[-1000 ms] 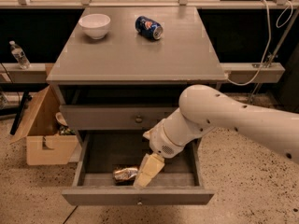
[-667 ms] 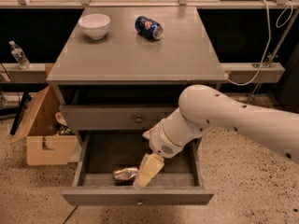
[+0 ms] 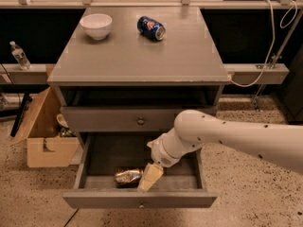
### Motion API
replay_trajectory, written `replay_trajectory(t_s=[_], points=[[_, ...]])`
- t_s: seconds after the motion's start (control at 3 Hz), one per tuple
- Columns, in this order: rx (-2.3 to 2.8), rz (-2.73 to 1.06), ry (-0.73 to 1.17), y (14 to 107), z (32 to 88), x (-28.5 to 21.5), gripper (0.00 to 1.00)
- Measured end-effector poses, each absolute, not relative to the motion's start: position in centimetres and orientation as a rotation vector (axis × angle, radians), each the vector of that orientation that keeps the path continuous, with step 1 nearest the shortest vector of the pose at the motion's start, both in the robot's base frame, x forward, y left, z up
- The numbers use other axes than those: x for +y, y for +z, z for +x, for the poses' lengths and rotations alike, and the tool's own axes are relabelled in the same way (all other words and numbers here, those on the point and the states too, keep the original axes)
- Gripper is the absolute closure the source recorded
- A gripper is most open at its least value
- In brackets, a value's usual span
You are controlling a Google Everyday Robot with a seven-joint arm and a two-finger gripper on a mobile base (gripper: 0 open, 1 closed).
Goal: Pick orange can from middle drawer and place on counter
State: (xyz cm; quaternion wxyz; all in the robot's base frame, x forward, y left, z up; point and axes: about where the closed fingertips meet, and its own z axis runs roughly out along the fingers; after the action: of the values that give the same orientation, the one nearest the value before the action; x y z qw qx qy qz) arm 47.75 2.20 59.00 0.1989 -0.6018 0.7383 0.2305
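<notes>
The drawer (image 3: 184, 198) is pulled out toward the near side, its grey front and small knob (image 3: 140, 205) nearest of all. Inside it, close behind the front and a little left of centre, the orange can (image 3: 127, 176) lies on its side on the drawer floor. The hand (image 3: 150, 176) reaches down into the drawer just right of the orange can, its cream tip slanting down and to the left, close against the can's right end; I cannot tell whether they touch, but the hand is open. The white arm (image 3: 227, 136) runs from the hand up and off to the right. Just behind, the upper drawer (image 3: 104, 119) is closed, with its own knob (image 3: 140, 121) at the middle. To the left of the cabinet an open cardboard box (image 3: 45, 141) stands on the speckled floor (image 3: 255, 193). Above, the bench (image 3: 142, 60) spreads flat and grey. At its far left sits a white bowl (image 3: 96, 25), and to the right of the bowl a blue can (image 3: 151, 28) lies on its side. A water bottle (image 3: 19, 56) stands on a ledge at the far left, and a pale cable (image 3: 272, 37) hangs at the far right.
</notes>
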Motion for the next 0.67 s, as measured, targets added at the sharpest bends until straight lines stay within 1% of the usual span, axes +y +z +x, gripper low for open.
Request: replay_trajectory(t_s=[0.33, 0.67], points=[[2.034, -1.673, 0.585, 52.89, 51.88, 4.43, 0.0], [2.028, -1.679, 0.595, 52.38, 51.98, 4.8, 0.0]])
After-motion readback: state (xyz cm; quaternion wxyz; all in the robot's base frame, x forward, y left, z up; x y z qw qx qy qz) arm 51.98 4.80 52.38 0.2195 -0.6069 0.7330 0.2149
